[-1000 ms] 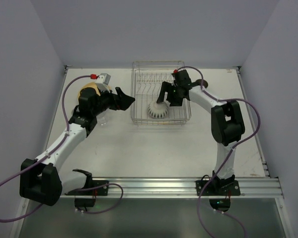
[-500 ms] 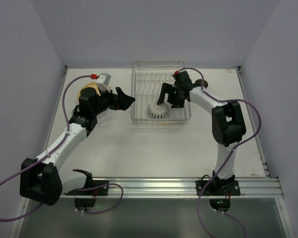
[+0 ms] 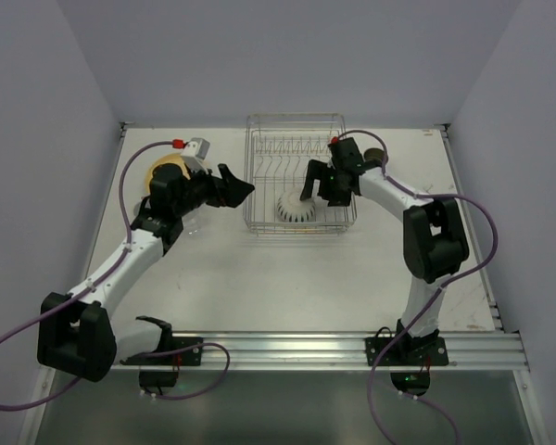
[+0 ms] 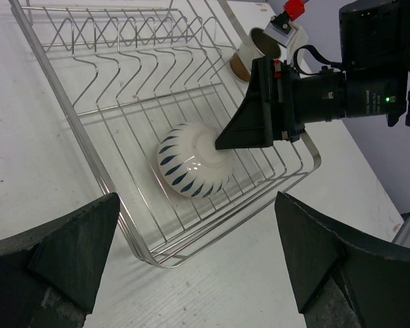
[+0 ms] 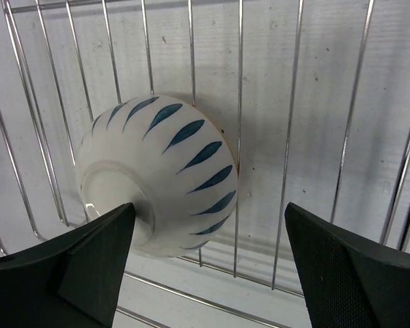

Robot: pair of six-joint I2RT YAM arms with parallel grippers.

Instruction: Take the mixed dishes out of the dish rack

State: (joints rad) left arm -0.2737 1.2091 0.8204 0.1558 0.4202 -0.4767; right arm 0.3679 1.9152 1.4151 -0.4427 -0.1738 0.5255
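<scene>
Right gripper [image 5: 208, 212], released, spread over white blue-leafed bowl
Bowl lies in silver wire dish rack [image 3: 269, 209]; left gripper [image 3: 238, 185], also released, hangs left.

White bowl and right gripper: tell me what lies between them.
Nothing. In the right wrist view, the open right gripper flanks the white bowl lying in the dish rack, with no other object between.

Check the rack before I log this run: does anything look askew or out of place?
The white bowl lies tipped over on the rack wires, its foot showing, not upright. Nothing looks spilled or broken.
</scene>
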